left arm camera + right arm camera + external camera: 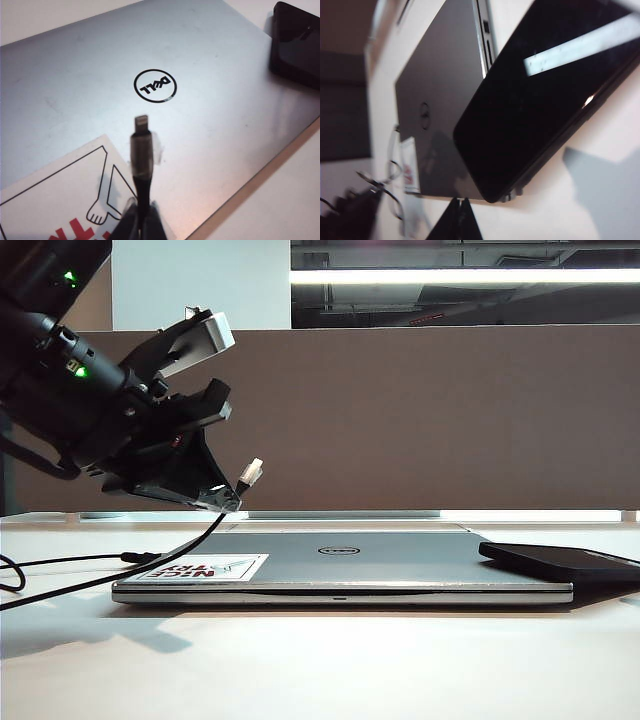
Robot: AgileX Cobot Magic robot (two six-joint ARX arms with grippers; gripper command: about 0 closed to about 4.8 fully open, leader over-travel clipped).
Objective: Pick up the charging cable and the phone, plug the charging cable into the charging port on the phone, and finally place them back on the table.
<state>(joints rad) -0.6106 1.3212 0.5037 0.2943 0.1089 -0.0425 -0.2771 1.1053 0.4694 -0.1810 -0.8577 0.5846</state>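
My left gripper [230, 502] hangs above the laptop's left end, shut on the black charging cable [120, 575]. The cable's silvery plug [252, 470] sticks up past the fingertips and points right. In the left wrist view the gripper [140, 220] pinches the cable [141, 170], and the plug [141, 121] hovers over the lid. The black phone [560, 562] lies flat, overlapping the laptop's right edge; it also shows as the phone [295, 45] and phone [540, 95]. My right gripper [461, 207] is shut and empty, just short of the phone's corner, and out of the exterior view. I cannot make out the charging port.
A closed silver Dell laptop [340, 565] with a sticker [205, 568] lies mid-table on the white table [320, 660]. A brown divider panel [430, 420] stands behind it. The cable's slack trails off the left side over the tabletop.
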